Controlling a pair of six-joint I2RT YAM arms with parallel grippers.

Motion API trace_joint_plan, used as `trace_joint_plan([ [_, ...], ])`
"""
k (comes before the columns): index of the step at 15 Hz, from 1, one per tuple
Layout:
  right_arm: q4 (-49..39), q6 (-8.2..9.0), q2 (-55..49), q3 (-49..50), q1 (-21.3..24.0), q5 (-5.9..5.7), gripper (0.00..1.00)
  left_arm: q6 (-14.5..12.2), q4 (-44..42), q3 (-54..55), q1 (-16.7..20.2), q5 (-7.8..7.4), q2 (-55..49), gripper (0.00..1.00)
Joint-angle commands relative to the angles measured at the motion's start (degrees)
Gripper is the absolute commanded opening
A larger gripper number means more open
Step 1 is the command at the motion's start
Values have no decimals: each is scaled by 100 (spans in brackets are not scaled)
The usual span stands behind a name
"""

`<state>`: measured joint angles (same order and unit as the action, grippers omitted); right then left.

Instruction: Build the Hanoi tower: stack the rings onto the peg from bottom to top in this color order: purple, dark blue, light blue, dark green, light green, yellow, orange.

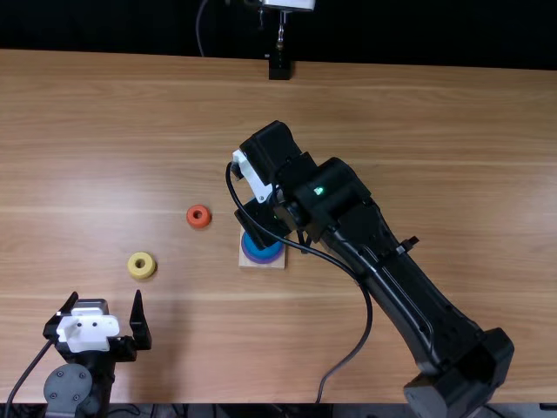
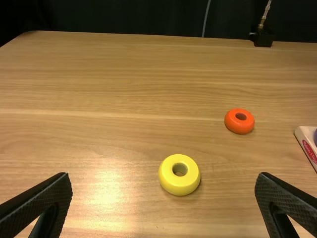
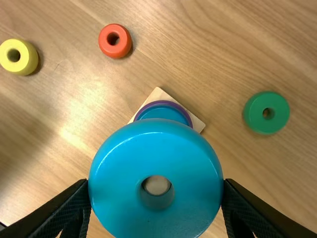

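And there's the light blue ring (image 3: pixel 158 148), gripped by the right claw (image 1: pixel 263 219)! The jaws press on opposite sides of it, spread just as far as the ring is wide, and nothing else is in their grip. A pale round patch shows through the hole; whether that's the top of the peg, I cannot tell.

Just beside the ring in that right wrist view, the wooden base (image 3: pixel 157 94) peeks out, and look what it carries: the purple ring (image 3: pixel 166 103) with a blue ring (image 3: pixel 163 114) stacked on top of it.

Outward we go! A green ring (image 3: pixel 266 112) lies flat on the worktop (image 1: pixel 418 122), off to one side of the right claw, across the base from the orange ring (image 1: pixel 198 216). That orange one sits near the right claw, on the side towards the left arm. Farther out from the same claw comes the yellow ring (image 1: pixel 142 266), loose on the wood, near the left claw (image 1: pixel 105 296) and a little beyond its tips.

And that left claw? Jaws spread wide, nothing between them, low over the near part of the worktop, with the orange ring farther from it than the yellow. Way out past both claws, a black mount (image 1: pixel 279 68) stands at the far edge.
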<state>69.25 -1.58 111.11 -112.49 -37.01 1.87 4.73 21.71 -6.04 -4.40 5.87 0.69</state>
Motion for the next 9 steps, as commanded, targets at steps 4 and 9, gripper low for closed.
trace_joint_plan([
  [4,569,0,51,-80,-25,-92,100,1,476,604,1,46,-69,100],
  [9,485,32,42,-274,-34,-71,100,1,476,604,1,46,-69,100],
])
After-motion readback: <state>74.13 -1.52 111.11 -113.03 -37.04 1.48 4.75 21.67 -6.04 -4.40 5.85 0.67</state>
